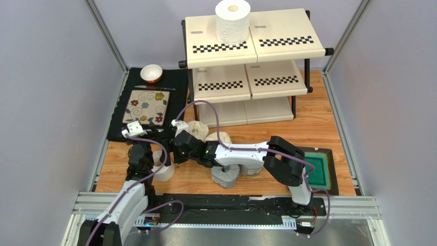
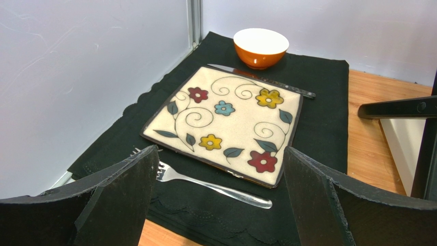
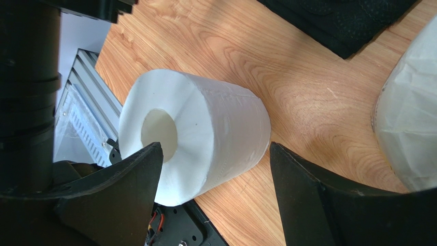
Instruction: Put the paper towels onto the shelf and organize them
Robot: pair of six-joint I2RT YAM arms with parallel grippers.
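The shelf stands at the back, with one plain white roll upright on its top tier. A second white roll stands on the wood near the front left. In the right wrist view this roll stands upright, partly between my open right gripper's fingers, untouched. Two cream-wrapped rolls and two grey-wrapped rolls sit under the right arm. My right gripper reaches left. My left gripper is open and empty over the black mat.
A floral square plate, a fork, a knife and a white-and-orange bowl lie on the black mat at the left. A green pad lies front right. Grey walls enclose the table.
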